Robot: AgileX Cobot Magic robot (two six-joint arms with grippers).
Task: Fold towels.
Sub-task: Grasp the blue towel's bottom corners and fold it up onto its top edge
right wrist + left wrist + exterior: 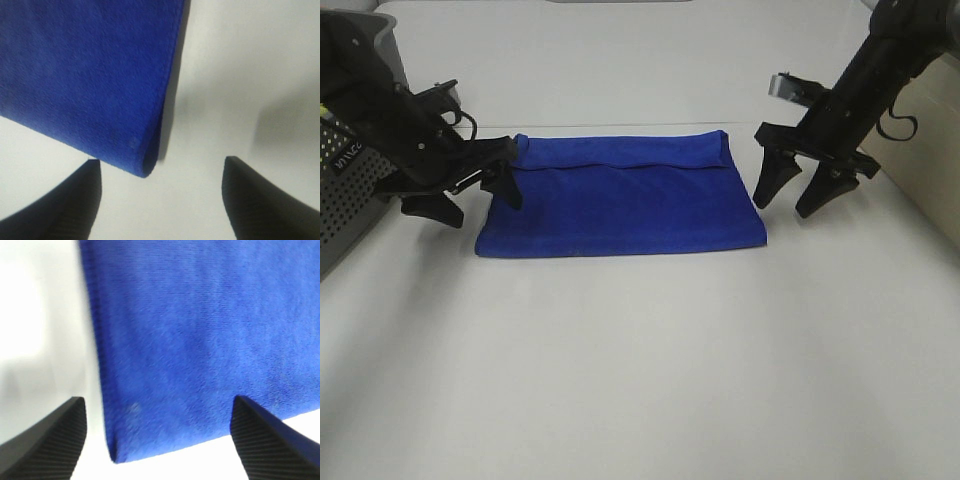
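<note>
In the high exterior view, we see a deep royal-blue plush towel (620, 205) lying folded into a long flat rectangle on the white tabletop (640, 370). It sits nearer the far edge than the near one, roughly midway between the left and right edges, with its long sides parallel to the near edge. The edge of a folded-over flap runs along it close to its far long side. The black left gripper (478, 198) is at the towel's left short edge, its pincer spread apart with one finger over the blue cloth and the other over bare table. The black right gripper (783, 208) hangs just beside the right short edge, fingers pointing down and apart, gripping nothing.

In the left wrist view, we see the towel (200, 340) filling most of the picture. One folded corner lies between the ribbed black fingers (50, 445) of the left gripper (158, 401), which stand wide apart. We cannot tell whether they touch the cloth.

In the right wrist view, we see another corner of the towel (90, 75) with its rounded fold. It lies between the parted fingers of the right gripper (162, 162), above the white table (240, 75).
</note>
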